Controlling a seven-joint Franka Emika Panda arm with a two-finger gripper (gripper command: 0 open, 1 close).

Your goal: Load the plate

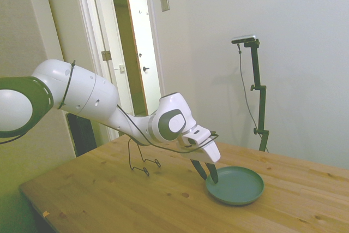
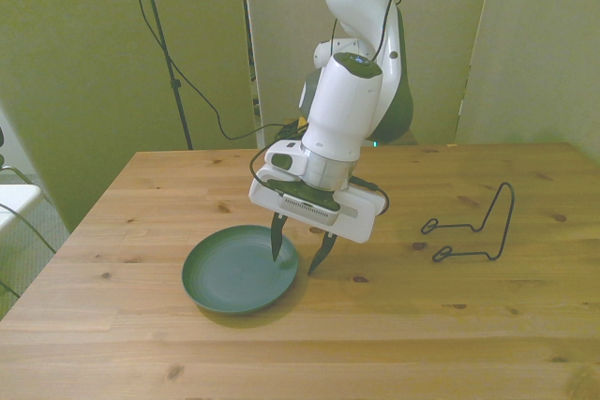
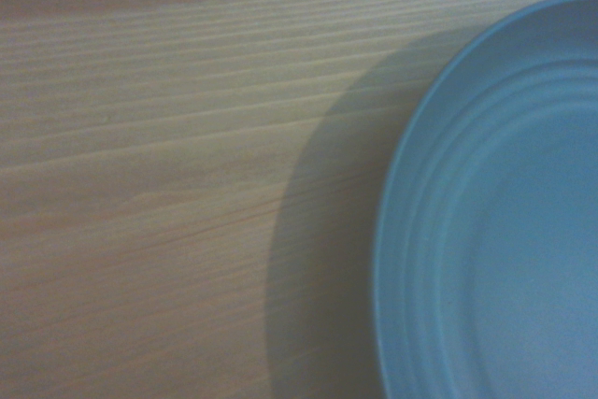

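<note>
Your white robot gripper (image 2: 300, 252) is open, with one finger on each side of the rim of the round dark green plate (image 2: 234, 276), so it can pinch the edge. The plate lies flat on the wooden table (image 2: 487, 325), smooth and empty.

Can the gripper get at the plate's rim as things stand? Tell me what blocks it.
Probably yes. The open gripper already straddles the rim of the plate, one finger inside and one outside. Nothing blocks it; the wire stand sits well apart.
</note>
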